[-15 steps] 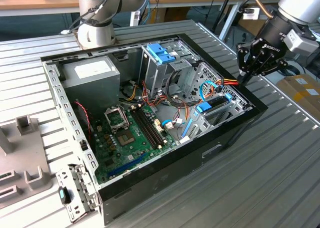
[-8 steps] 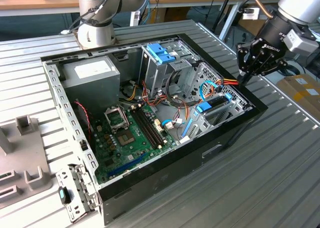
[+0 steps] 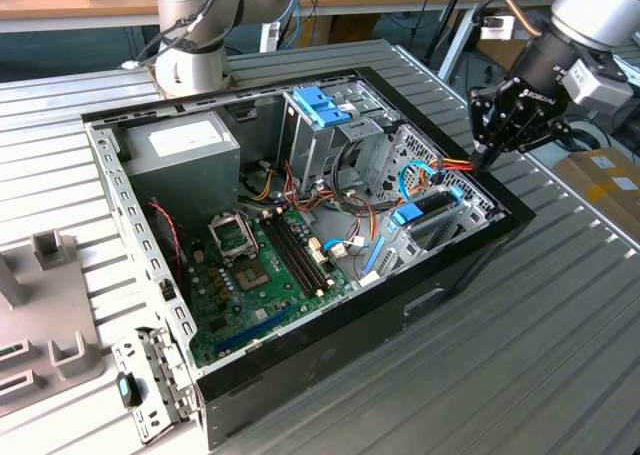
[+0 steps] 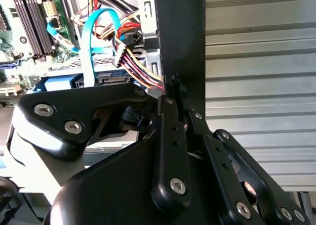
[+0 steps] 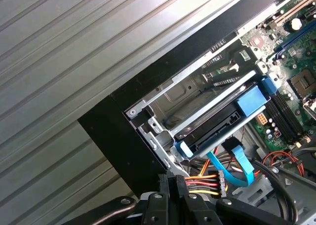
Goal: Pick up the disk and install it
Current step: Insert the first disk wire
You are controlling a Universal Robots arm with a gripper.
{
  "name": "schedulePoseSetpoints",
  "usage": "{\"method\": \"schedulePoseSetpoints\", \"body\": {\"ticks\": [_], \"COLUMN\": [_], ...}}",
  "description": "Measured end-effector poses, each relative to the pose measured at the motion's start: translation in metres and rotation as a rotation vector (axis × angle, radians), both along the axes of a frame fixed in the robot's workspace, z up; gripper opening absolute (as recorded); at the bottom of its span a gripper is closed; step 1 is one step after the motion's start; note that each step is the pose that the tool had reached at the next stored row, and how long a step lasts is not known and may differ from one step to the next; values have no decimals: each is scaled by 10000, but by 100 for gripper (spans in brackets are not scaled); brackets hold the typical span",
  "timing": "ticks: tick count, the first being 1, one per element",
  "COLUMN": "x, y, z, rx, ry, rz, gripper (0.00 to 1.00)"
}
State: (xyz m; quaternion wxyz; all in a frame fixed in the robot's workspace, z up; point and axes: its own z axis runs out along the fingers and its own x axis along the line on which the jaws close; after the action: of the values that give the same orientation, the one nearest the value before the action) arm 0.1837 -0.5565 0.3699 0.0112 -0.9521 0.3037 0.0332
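A: Task status?
B: Disk [image 5: 217,121] looks seated in the bay at the computer case [image 3: 470,265] corner nearest the gripper [image 3: 483,158], cables [image 5: 205,183] trailing beside it.
A: Gripper?
B: Clenched, fingers together on the coloured wire bundle, tip at the case's black rim by the cables.
A: Case contents?
B: Motherboard [image 3: 260,265], grey power box [image 3: 180,150], drive cage [image 3: 325,125].

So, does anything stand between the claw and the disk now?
Yes. The claw, shut on the coloured wire bundle, sits at the case's black wall. That bundle and the blue flat cable lie between its tips and the near end of the disk in the bay.
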Motion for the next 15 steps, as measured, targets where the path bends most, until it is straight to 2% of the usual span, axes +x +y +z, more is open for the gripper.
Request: {"method": "schedulePoseSetpoints", "body": {"ticks": [15], "x": [-121], "y": [-1], "z": [0], "rx": [-1], "ry": [0], "rz": [0], "gripper": [17]}}
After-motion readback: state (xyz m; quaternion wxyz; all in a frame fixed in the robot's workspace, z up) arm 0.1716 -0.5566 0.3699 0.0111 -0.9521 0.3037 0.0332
